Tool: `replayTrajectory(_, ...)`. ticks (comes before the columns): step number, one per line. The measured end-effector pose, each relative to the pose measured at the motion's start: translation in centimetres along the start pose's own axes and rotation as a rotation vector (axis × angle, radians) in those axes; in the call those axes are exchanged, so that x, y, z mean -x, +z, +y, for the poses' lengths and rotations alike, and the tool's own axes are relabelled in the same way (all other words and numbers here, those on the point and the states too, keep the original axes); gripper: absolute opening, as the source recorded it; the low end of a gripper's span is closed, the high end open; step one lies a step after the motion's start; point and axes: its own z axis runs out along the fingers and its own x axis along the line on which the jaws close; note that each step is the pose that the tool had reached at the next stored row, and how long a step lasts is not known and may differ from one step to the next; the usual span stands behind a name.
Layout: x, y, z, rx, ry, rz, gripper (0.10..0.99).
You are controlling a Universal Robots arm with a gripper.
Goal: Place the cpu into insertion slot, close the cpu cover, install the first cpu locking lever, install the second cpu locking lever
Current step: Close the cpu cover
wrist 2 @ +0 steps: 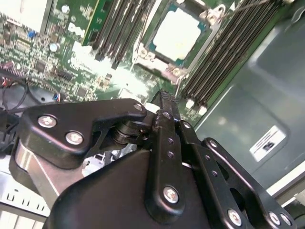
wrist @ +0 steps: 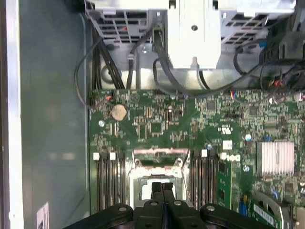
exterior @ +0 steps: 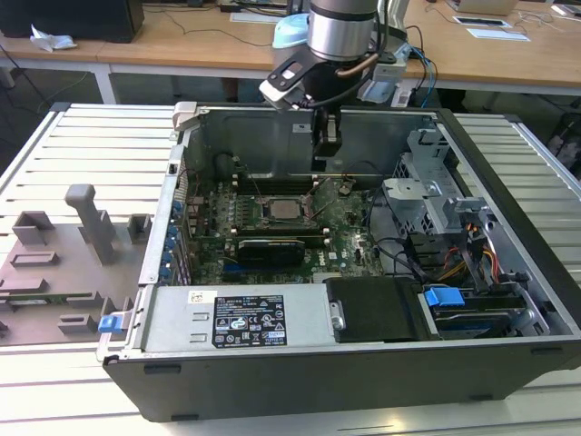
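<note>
My gripper (exterior: 327, 145): black jointed links studded with round silver screw heads. The two slim fingers (wrist: 157, 188) are pressed flat against each other with nothing between them.
Where I hang: inside the open case (exterior: 263, 136), above the motherboard (exterior: 349, 227), near the socket and not touching it.
The cpu (exterior: 284, 209): a small flat square with a matt silver-grey lid that catches the light, edged by a thin green border in the second wrist view (wrist 2: 180, 32). It is seated square in the insertion slot.
The insertion slot (exterior: 307, 221): a square socket with a silvery metal rim, set into the green board between two banks of memory slots.
The cpu cover (wrist 2: 211, 15): a thin bright steel frame with lugged corners and a square window. It seems to lie down around the chip, though I cannot tell whether it sits fully flat.
Motherboard surface: glossy green, crowded with tiny components, with a round silver coin cell (wrist: 118, 112) and a pale finned heatsink (wrist: 275, 157).
Memory slots (wrist 2: 224, 52): long, narrow, black ridged channels with white end clips.
Case: dull grey sheet metal, smooth-walled, lying open side up on a pale ribbed table (exterior: 91, 136).
</note>
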Motion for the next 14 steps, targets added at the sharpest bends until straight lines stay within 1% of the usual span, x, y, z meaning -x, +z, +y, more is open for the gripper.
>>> replayTrajectory(1,-0.01,0.00,0.24,0.000,0.000,0.0001,0.106)
replayTrajectory(2,-0.02,0.01,0.66,0.000,0.000,0.0002,0.106)
replayTrajectory(3,-0.03,0.00,1.42,-0.001,0.000,0.0002,0.106)
replayTrajectory(5,-0.04,-0.01,2.42,-0.001,0.000,0.0000,0.106)
replayTrajectory(7,-0.06,-0.01,2.99,-0.002,0.000,0.0001,0.106)
replayTrajectory(12,-0.11,-0.03,5.29,-0.003,0.000,0.0000,0.106)
replayTrajectory(14,-0.15,-0.04,6.63,-0.005,0.000,-0.0002,0.106)
